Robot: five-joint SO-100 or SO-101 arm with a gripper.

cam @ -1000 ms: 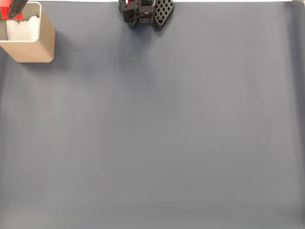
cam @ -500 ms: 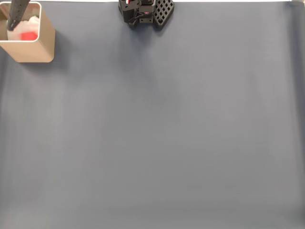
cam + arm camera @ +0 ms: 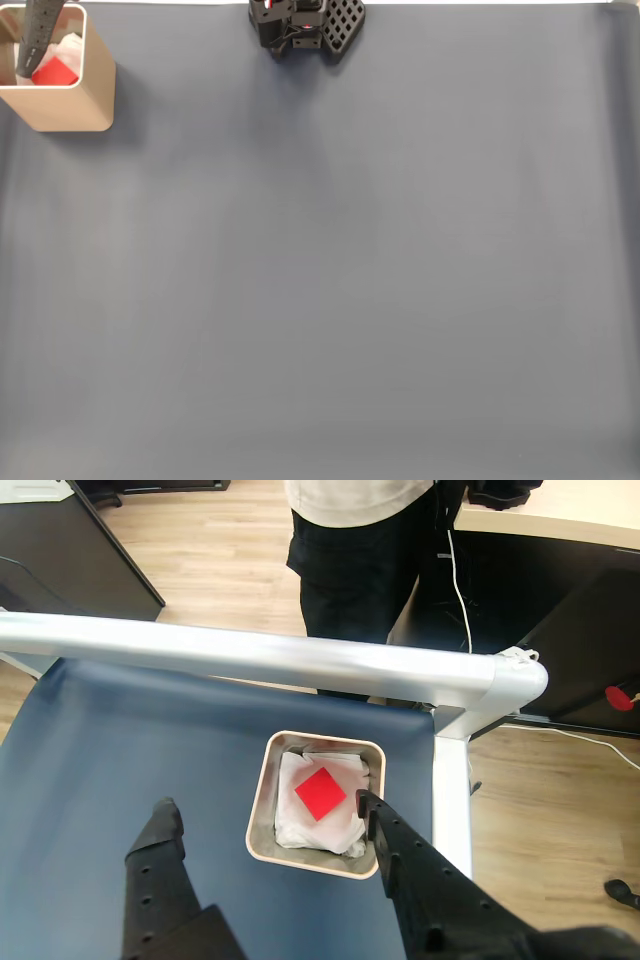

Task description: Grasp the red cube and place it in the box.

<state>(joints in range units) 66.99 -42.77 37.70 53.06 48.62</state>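
Note:
The red cube [image 3: 321, 793] lies on the white lining inside the tan box [image 3: 262, 805], one corner pointing toward me in the wrist view. My gripper [image 3: 265, 802] hovers above the box, open, its two black fingers spread to either side with nothing between them. In the fixed view the box [image 3: 70, 105] stands at the table's top left corner. The cube [image 3: 56, 71] shows red inside it, and one dark finger [image 3: 40, 30] reaches down over the box's left part.
The arm's black base [image 3: 300, 25] sits at the top middle of the dark blue mat [image 3: 340, 280]. A silver rail [image 3: 300, 660] edges the table just beyond the box. A person [image 3: 360, 540] stands behind that rail.
A second ago the red cube was held at the gripper above the box's corner. It has since been let go and dropped onto the lining inside the box.

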